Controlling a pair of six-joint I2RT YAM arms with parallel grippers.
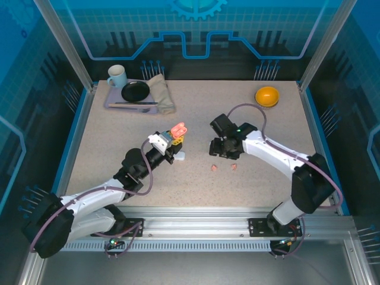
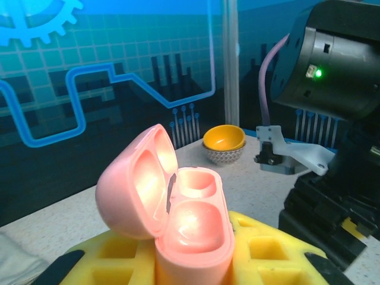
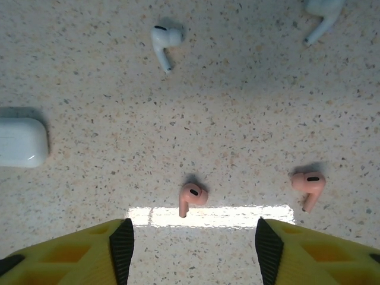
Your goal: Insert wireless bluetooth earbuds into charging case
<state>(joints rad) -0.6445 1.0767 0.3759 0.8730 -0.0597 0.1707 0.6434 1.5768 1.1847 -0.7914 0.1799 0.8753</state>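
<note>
Cropped at the right wrist view's top edge, upper right: white earbud, head mostly lost. Sliced by its left edge: white case. Below the left wrist view's bottom edge: pink case base. Mere specks from above: pink earbuds.

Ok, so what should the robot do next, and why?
Probably lower the open right gripper onto the pink earbud that lies on the table, in line with the gap between its fingers. The left gripper holds the pink charging case with its lid open and both wells looking empty, so it seems ready for a bud.
</note>
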